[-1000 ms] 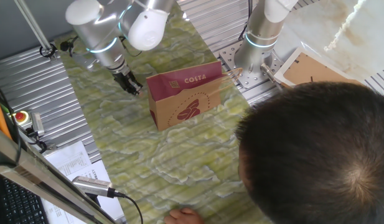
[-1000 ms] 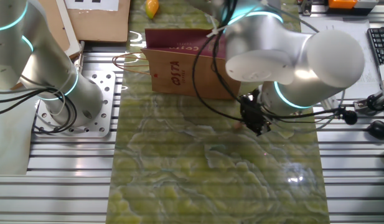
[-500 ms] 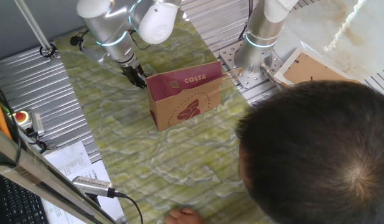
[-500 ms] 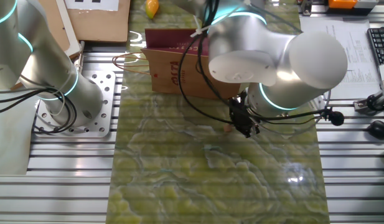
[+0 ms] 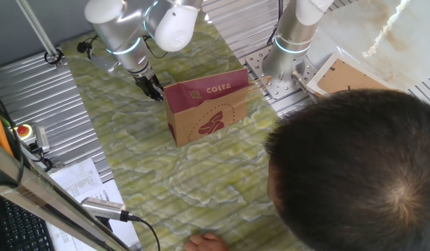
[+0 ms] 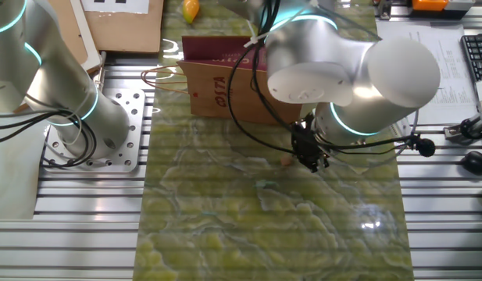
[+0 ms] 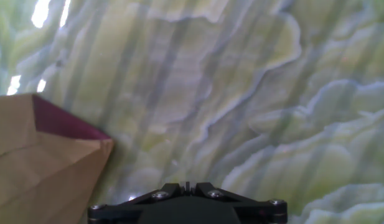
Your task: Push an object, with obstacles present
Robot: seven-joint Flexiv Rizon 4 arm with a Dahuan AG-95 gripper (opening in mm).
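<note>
Trouble from here, as we are judging it, is mostly the bag (image 5: pixel 206 103): our hand (image 6: pixel 310 158) is working low over the counter (image 6: pixel 248 226) just beside the bag's corner, and any drift toward that side could catch the paper, dent it or drag it along. In the hand view the bag's brown wall and maroon rim (image 7: pixel 45 155) are filling the lower left, very near the hand's black base, so the margin is looking slim. The cube (image 6: pixel 286 161) is sitting on the marbled green counter just beside our fingertips, on the side away from the monitor cables, and we cannot tell whether they are touching it; it is so small that it could slip off sideways under an off-centre push or slide against the bag's foot. It is not showing in the hand view at all, nor in the fixed view from behind the person's head (image 5: pixel 354 174), where the bag is covering it. The fingers are looking pressed together as a dark tip, but we cannot tell for certain whether the hand is closed. Beyond the bag an orange-yellow lump (image 6: pixel 191 10) is lying well apart, and a second arm's base (image 6: pixel 92 125) is standing off the counter, out of the path.
</note>
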